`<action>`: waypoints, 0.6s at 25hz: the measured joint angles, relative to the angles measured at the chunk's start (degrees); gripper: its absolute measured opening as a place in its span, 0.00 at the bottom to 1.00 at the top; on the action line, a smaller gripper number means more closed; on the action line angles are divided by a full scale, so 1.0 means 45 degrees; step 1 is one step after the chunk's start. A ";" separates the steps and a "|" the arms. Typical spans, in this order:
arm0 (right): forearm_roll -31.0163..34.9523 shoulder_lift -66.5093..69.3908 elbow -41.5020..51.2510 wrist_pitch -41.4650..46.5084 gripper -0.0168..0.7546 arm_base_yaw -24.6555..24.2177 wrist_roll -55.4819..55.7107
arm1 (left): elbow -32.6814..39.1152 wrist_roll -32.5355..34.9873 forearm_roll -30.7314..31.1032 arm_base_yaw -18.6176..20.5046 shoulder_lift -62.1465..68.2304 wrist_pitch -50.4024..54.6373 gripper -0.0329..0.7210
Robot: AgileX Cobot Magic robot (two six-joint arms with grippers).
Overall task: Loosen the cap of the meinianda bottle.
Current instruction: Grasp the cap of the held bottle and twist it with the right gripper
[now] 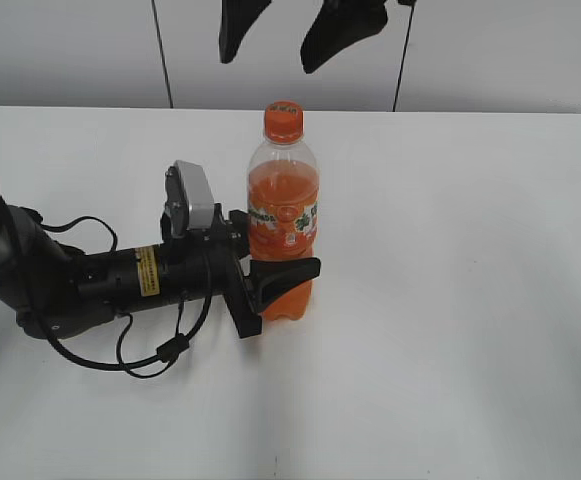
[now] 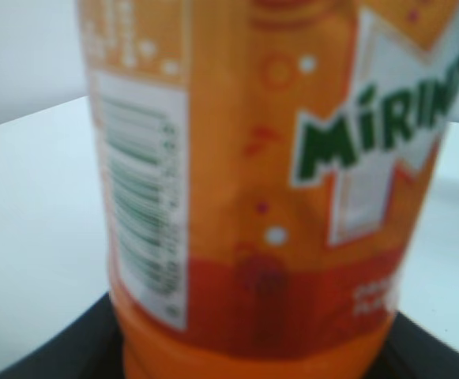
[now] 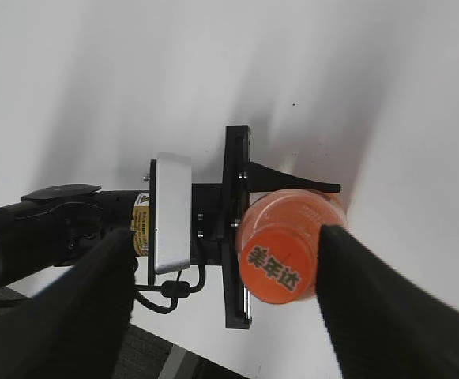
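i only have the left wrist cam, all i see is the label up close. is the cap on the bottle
Observer: Yes, the orange cap sits on the meinianda bottle, which stands upright on the table.
Operator: wheres the right claw
Observer: The right claw hangs above the cap, open, not touching it.
Operator: and is my left one on the bottle
Observer: Yes, the left claw clasps the bottle low on its body, coming in from the side.

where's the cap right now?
The cap sits on the upright meinianda bottle at table centre in the exterior view; the left gripper clamps the bottle's lower body, and the right gripper hangs open above.
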 joint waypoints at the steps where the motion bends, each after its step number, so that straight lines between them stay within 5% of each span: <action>1: 0.0051 0.0095 0.0000 0.0000 0.71 0.0000 0.0000 | 0.0000 0.0000 0.0000 0.0000 0.0000 0.0000 0.56; 15: 0.0181 0.0376 0.1607 -0.0013 0.69 0.0000 -0.0658 | 0.0000 0.0000 0.0000 0.0000 0.0005 0.0000 0.56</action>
